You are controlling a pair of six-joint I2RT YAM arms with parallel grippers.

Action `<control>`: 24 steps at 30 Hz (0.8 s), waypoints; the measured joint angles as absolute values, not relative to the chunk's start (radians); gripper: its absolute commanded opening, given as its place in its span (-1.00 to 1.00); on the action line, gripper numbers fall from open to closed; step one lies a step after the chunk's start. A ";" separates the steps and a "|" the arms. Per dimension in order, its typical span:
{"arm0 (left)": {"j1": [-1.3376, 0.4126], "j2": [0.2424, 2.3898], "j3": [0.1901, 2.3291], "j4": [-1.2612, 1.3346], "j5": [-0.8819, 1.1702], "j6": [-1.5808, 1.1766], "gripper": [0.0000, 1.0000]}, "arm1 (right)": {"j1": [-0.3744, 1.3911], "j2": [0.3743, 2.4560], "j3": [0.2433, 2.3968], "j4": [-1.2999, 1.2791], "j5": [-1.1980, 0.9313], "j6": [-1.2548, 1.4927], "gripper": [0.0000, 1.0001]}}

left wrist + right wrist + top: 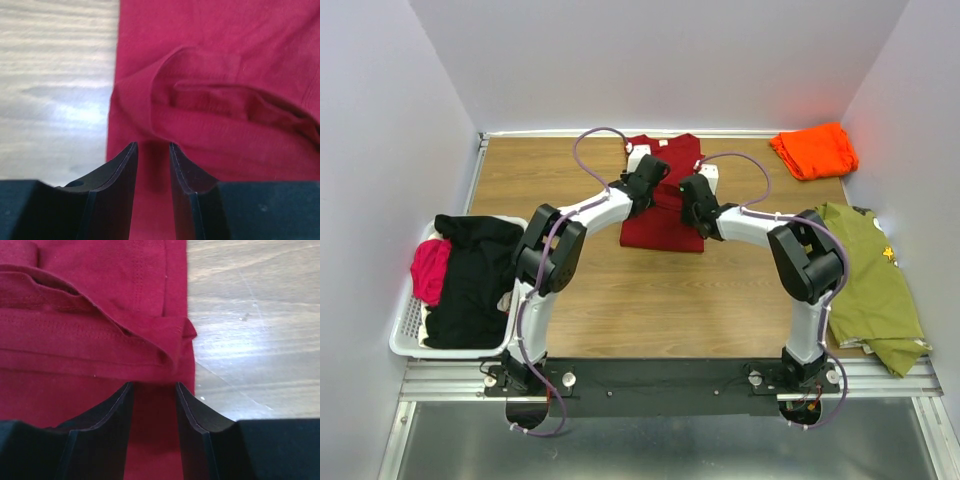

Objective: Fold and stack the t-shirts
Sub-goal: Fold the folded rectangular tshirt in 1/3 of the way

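Lying creased and part-folded is one dark red t-shirt (655, 232), one orange t-shirt (813, 150) well apart; left tool (152, 145) and right tool (154, 385) stand parted

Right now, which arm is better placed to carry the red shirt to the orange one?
Right. The orange shirt lies in the far right corner, on the right gripper's side of the dark red shirt; the left gripper sits opposite.

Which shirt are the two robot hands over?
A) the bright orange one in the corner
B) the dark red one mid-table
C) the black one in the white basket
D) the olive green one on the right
B: the left gripper and the right gripper both sit over the dark red cloth t-shirt, which shows under their fingers in both wrist views.
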State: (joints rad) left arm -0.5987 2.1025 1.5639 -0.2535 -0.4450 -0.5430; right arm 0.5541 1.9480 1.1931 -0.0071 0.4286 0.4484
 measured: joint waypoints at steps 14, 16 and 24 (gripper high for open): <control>-0.556 2.270 1.779 -0.303 -0.434 -0.556 -0.21 | 0.554 2.069 1.365 -0.013 0.484 0.434 -0.07; -0.550 2.294 1.824 -0.312 -0.435 -0.562 -0.21 | 0.554 2.085 1.401 -0.015 0.515 0.422 -0.07; -0.529 2.325 1.915 -0.305 -0.459 -0.580 -0.21 | 0.527 2.146 1.538 -0.020 0.613 0.391 -0.07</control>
State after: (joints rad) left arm -0.5293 2.3249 1.9148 -0.3046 -0.4591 -0.5797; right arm 0.5274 2.1460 1.5379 -0.0200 0.6132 0.3912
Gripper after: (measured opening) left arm 0.397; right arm 0.465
